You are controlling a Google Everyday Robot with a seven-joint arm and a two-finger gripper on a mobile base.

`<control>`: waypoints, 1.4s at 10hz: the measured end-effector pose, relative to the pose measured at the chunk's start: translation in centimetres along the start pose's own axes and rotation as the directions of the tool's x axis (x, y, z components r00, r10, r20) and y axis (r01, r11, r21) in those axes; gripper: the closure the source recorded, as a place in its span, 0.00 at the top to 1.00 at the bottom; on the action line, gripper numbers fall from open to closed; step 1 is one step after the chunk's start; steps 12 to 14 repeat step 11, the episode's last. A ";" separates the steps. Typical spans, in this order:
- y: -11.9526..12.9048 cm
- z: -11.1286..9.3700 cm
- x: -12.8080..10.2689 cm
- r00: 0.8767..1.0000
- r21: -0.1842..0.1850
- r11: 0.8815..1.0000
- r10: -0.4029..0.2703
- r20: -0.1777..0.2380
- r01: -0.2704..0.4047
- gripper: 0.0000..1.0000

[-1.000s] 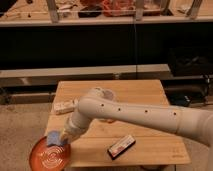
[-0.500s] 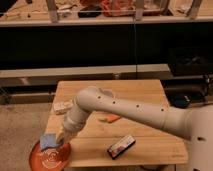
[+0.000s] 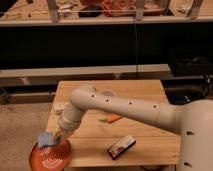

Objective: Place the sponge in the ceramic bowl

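The ceramic bowl [image 3: 50,159], a wide orange-red dish with pale rings inside, sits at the table's front left corner. The light-blue sponge [image 3: 45,139] hangs just above the bowl's left rim. My gripper [image 3: 56,136] is right beside the sponge, reaching down from the pale arm that crosses the table from the right. It is starting to open on the sponge's right side. The fingers are mostly hidden by the wrist and the sponge.
A black-and-white flat box [image 3: 121,146] lies near the table's front edge. An orange object [image 3: 113,119] lies mid-table, a whitish packet [image 3: 60,106] at the left edge, a translucent cup [image 3: 106,93] at the back. Dark shelving stands behind the wooden table [image 3: 150,100].
The arm swung left and lowered, carrying the sponge from the bowl's right side to above the bowl's left part. Other objects stayed put.
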 end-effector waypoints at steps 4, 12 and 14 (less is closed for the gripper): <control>-0.1 0.0 0.2 1.000 0.003 1.000 0.005 -0.002 -0.005 0.48; 0.0 0.0 0.3 1.000 0.007 1.000 0.008 0.007 -0.008 0.53; 0.0 0.0 0.3 1.000 0.007 1.000 0.008 0.007 -0.008 0.53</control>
